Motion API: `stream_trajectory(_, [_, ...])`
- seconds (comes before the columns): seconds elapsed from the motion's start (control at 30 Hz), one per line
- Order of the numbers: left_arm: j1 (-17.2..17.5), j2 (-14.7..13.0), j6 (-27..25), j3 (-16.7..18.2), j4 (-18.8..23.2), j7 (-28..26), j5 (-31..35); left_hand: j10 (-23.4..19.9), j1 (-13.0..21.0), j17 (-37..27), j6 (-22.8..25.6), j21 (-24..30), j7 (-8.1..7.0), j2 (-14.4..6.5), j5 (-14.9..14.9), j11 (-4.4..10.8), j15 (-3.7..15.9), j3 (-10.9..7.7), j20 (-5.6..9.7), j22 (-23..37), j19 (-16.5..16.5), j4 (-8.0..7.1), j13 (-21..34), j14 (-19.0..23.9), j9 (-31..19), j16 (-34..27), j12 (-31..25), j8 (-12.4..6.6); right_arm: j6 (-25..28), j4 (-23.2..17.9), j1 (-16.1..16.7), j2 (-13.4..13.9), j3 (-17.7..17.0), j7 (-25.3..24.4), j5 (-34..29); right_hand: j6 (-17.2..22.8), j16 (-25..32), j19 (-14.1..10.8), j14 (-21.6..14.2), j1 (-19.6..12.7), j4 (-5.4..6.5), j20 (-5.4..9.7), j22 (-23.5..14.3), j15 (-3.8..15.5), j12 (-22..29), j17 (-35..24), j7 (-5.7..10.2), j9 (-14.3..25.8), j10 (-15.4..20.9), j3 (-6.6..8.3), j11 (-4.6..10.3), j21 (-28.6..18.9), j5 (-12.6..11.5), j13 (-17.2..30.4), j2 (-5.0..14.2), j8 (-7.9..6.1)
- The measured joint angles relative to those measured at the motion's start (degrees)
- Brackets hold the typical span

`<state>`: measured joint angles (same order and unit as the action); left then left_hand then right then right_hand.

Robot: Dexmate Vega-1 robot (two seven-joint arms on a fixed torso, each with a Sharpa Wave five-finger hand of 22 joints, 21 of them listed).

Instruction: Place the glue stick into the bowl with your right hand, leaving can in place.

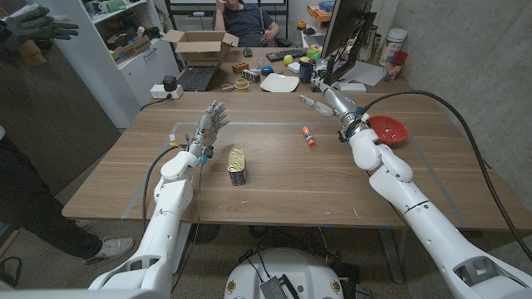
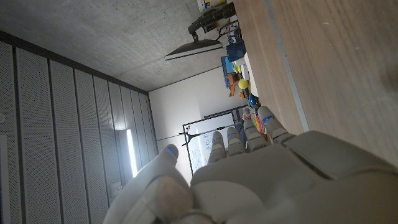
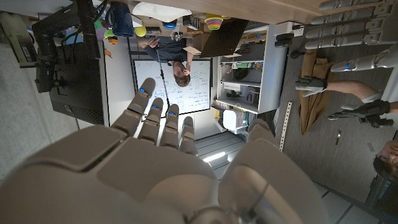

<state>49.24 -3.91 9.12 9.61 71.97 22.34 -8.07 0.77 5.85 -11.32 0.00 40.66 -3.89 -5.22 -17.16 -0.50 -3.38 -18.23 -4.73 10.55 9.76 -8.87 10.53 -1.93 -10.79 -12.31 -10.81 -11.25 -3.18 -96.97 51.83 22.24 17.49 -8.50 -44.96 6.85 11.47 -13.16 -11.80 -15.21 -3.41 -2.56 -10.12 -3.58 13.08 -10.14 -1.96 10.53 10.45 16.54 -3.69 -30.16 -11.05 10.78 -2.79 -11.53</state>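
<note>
a: where is the glue stick (image 1: 308, 137) now?

b: it lies on the wooden table (image 1: 274, 178), in the middle part toward the far side. it has an orange end and is a little slanted. it is left of the red bowl (image 1: 389, 129) and apart from it, not inside.

a: and the right hand (image 1: 326, 101)?

b: it is raised beyond the glue stick, between it and the clutter at the far edge. the fingers (image 1: 309, 101) are stretched out and spread, grasping nothing. in the right wrist view the same hand (image 3: 168, 168) shows from its palm side, fingers (image 3: 146, 109) straight and apart, pointing at the room.

a: does it touch the glue stick?

b: no, there is a clear gap between them. the bowl is just beside the right wrist, on the outer side.

a: what about the can (image 1: 238, 164)?

b: it stands upright on the table, near the left hand (image 1: 208, 130), a little nearer to the robot than the hand. they do not touch.

a: the left hand, is it clenched?

b: no, released. its fingers (image 1: 218, 112) point up and away, loosely spread, with nothing in them. the left wrist view shows the palm side of this hand (image 2: 261, 180) with the fingers (image 2: 249, 134) extended along the table edge.

a: anyone else there?

b: a person (image 1: 245, 21) sits behind the table, and a gloved hand (image 1: 37, 23) is at the far left corner.
</note>
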Motion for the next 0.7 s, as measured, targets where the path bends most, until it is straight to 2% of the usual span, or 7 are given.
stream_trajectory(0.27, [-0.17, 0.02, 0.27, 0.16, -0.42, 0.25, 0.02, 0.0, 0.0, 0.0, 0.0, 0.0, 0.0, 0.0, 0.0, 0.0, 0.0, 0.25, 0.0, 0.0, 0.0, 0.1, 0.0, 0.0, 0.0, 0.0, 0.0, 0.0, 3.4, -0.8, -0.73, -0.54, 1.83, 1.02, -6.06, 0.61, -0.46, 0.05, 0.16, -1.02, -0.95, 0.08, 0.0, 0.11, 0.0, 0.0, -0.64, 0.0, 0.0, -0.02, 0.0, 0.0, -0.41, 0.0, -0.41, 0.0])
stream_trajectory(0.33, [-0.21, 0.02, 0.33, 0.22, -0.59, 0.33, 0.02, 0.0, 0.0, 0.0, 0.0, 0.0, 0.0, 0.0, -0.24, 0.0, 0.0, 0.25, 0.0, 0.0, 0.0, 0.1, 0.0, 0.0, 0.0, 0.0, 0.0, 0.0, 4.84, -0.91, -0.91, -0.59, 2.23, 1.94, -8.1, 0.55, -0.46, -0.01, 0.37, -1.29, -1.01, 0.86, 0.0, 0.32, 0.0, 0.0, -1.29, 0.0, 0.0, -0.08, -0.01, 0.0, -0.41, 0.0, -0.68, 0.0])
stream_trajectory(0.53, [-0.29, 0.03, 0.57, 0.25, -0.74, 0.5, 0.02, 0.0, 0.0, 0.0, 0.0, 0.0, 0.0, 0.0, -0.24, 0.0, 0.0, 0.25, 0.0, -0.01, 0.0, 0.1, -0.01, 0.0, 0.0, 0.0, 0.0, 0.0, 7.23, -1.32, -1.31, -0.69, 3.26, 3.51, -11.29, 0.91, -0.46, -0.84, 0.24, -1.54, -1.42, 1.64, -0.01, 0.46, -0.44, -0.06, -2.37, 0.0, -0.63, -0.71, -0.63, 0.34, -0.62, 0.0, -0.99, 0.0])
stream_trajectory(0.6, [-0.3, 0.04, 0.62, 0.26, -0.79, 0.53, 0.02, 0.0, 0.0, 0.0, 0.0, 0.0, 0.0, 0.0, -0.24, 0.0, 0.0, 0.25, 0.0, -0.01, 0.0, 0.1, -0.01, 0.0, 0.0, 0.0, 0.0, 0.0, 8.2, -1.55, -1.46, -0.71, 3.79, 4.29, -12.35, 1.04, -0.46, -2.18, 0.14, -0.6, -1.17, 0.23, -0.01, 0.55, -0.45, -0.14, -2.2, 0.0, -0.75, -1.7, -0.75, 0.34, -0.84, 0.0, -1.93, 0.0])
stream_trajectory(0.67, [-0.31, 0.04, 0.63, 0.26, -0.82, 0.54, 0.02, 0.0, 0.0, 0.0, 0.0, -0.41, 0.0, 0.0, -0.24, 0.0, 0.0, 0.25, 0.0, -0.01, 0.0, 0.1, -0.01, 0.0, 0.0, 0.0, 0.0, 0.0, 8.83, -1.73, -1.52, -0.71, 4.1, 4.8, -13.12, 0.84, -0.46, -2.79, 0.12, 0.16, -0.86, -2.0, -0.01, 0.53, -0.45, -0.14, -1.36, 0.0, -0.95, -2.38, -0.94, 0.34, -1.06, 0.0, -2.69, 0.0])
stream_trajectory(0.7, [-0.33, 0.04, 0.63, 0.27, -0.92, 0.56, 0.02, 0.0, 0.0, 0.0, 0.0, -0.41, 0.0, 0.0, -0.24, 0.0, 0.0, 0.25, 0.0, -0.01, 0.0, 0.1, 0.0, 0.01, 0.0, 0.0, 0.0, 0.0, 9.79, -1.88, -1.6, -0.71, 4.37, 5.69, -14.28, 0.82, -0.46, -3.01, 0.11, 0.19, -0.82, -2.64, -0.01, 0.51, -0.45, -0.14, -1.19, 0.0, -0.95, -2.68, -0.94, 0.34, -1.06, 0.0, -2.72, 0.0])
